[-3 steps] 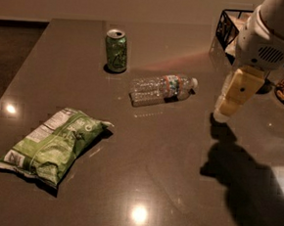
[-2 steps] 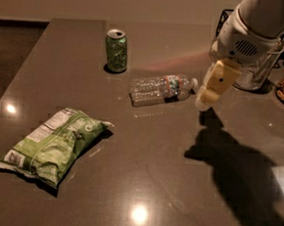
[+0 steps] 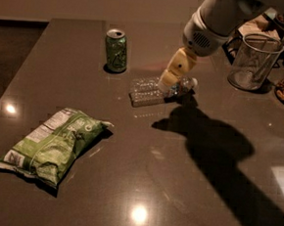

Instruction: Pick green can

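Observation:
The green can (image 3: 116, 50) stands upright on the dark table (image 3: 126, 182) at the back left, silver top up. A clear plastic bottle (image 3: 156, 90) lies on its side just right of it. My gripper (image 3: 166, 82) hangs from the white arm (image 3: 213, 22) and hovers over the bottle's right half, to the right of the can and apart from it. Nothing shows in it.
A flat green chip bag (image 3: 53, 145) lies at the front left. A clear glass cup (image 3: 251, 62) stands at the back right, with dark clutter beyond it at the right edge. The arm's shadow falls across the table's right side.
My arm and gripper have moved left across the table, from right of the bottle to over it, nearer the can. The can, bottle and bag have not moved.

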{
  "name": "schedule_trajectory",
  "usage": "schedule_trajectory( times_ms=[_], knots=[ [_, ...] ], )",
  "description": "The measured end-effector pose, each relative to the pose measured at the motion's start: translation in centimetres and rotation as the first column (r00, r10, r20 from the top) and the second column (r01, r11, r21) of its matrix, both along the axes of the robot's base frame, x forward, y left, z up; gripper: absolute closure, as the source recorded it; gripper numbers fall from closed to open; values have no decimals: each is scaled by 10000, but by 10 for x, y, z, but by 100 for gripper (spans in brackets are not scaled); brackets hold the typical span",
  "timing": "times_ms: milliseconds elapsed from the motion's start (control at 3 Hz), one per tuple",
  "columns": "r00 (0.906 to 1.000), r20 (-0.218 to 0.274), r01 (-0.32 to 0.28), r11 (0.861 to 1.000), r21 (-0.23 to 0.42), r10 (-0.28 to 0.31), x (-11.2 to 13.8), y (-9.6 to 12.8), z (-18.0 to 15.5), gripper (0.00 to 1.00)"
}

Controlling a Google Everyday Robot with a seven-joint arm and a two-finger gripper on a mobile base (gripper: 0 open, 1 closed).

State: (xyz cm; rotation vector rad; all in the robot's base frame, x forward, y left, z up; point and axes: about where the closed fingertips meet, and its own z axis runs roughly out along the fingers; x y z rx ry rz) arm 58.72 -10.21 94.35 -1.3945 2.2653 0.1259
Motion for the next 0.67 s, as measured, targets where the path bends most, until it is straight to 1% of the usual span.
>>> schedule_trajectory(
  times_ms=[333,667],
  knots=[
    [9957,141,902,9923,849,-917,51,36,-6,0],
    [9907,211,1312,9837,1229,-1347,83,61,-10,0]
  ],
)
